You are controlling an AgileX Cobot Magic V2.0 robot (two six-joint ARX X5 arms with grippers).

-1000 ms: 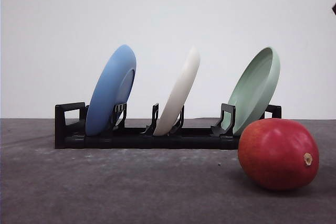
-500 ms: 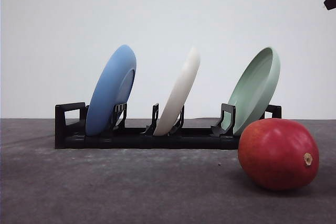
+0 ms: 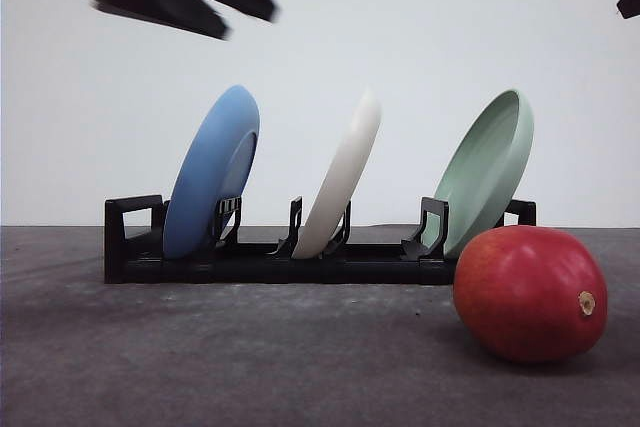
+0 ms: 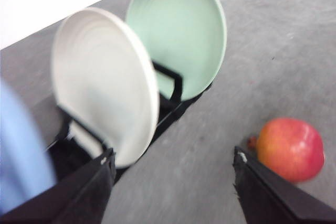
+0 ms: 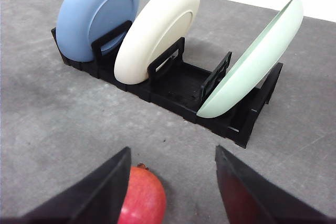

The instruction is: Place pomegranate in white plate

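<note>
Pomegranate: smooth, roundish red pomegranate [image 3: 530,293] with a small tan stem spot and a yellowish blush; lying on the grey bench [image 3: 250,357], in front of the rack's right end, well clear of the pale green plate.

White plate: wide, shallow, matte off-white round plate [image 3: 343,175]; standing on edge in the middle slot of the rack, leaning to the right in the front view; nothing on it.

Rack: low black plastic dish rack [image 3: 270,257] set across the bench, well behind the fruit's near side.

Other plates: rounded blue plate [image 3: 212,171] in the left slot; pale green round plate [image 3: 489,168] in the right slot; both tilted like the white one.

Left fingers: black fingers [image 4: 173,190] spread wide apart, holding nothing; in the left wrist view the fruit [image 4: 291,149] lies outside the gap, just past one finger, while the white plate's lower edge sits close to the other. Blurred dark shape of the arm at the top left of the front view.

Right fingers: black fingers [image 5: 173,192] spread wide, holding nothing; in the right wrist view the fruit [image 5: 140,200] sits close by one finger, partly within the gap, not gripped.

Contact: neither hand's fingers touch the fruit.
</note>
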